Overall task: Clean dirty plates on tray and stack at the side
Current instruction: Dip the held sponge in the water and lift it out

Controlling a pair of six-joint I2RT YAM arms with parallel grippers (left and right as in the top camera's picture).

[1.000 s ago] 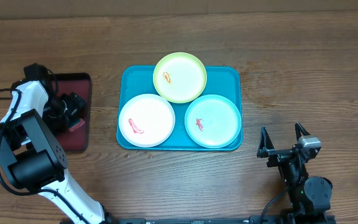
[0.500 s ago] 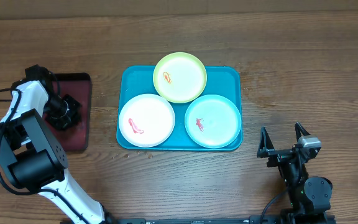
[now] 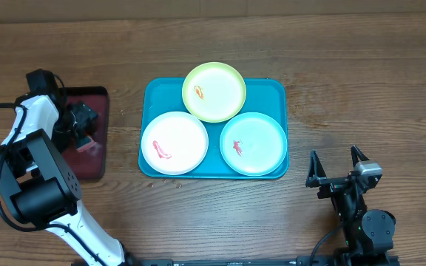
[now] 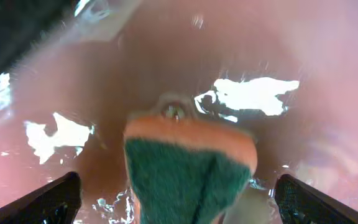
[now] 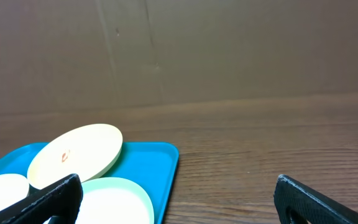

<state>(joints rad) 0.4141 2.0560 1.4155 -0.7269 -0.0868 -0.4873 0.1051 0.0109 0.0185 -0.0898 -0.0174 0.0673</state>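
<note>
The turquoise tray [image 3: 272, 92] holds three plates with red smears: white [image 3: 174, 142] front left, yellow-green [image 3: 214, 91] at the back, overlapping the tray's far rim, and mint green [image 3: 253, 142] front right. My left gripper [image 3: 82, 124] is over the dark red tray, far left of the plates. In the left wrist view its fingers [image 4: 178, 196] are spread wide on either side of a green and orange sponge [image 4: 188, 168], not pressing on it. My right gripper [image 3: 337, 164] is open and empty, to the right of and nearer than the turquoise tray [image 5: 163, 163].
The dark red tray [image 3: 96, 100] lies at the left and looks wet and glossy in the left wrist view [image 4: 166, 62]. The right wrist view shows the yellow-green plate [image 5: 76, 152], the mint plate [image 5: 114, 199] and a brown wall behind the table.
My left gripper has shifted a little toward the far side of the dark red tray, and the sponge's end now shows below it. The right arm and the plates have not moved.
</note>
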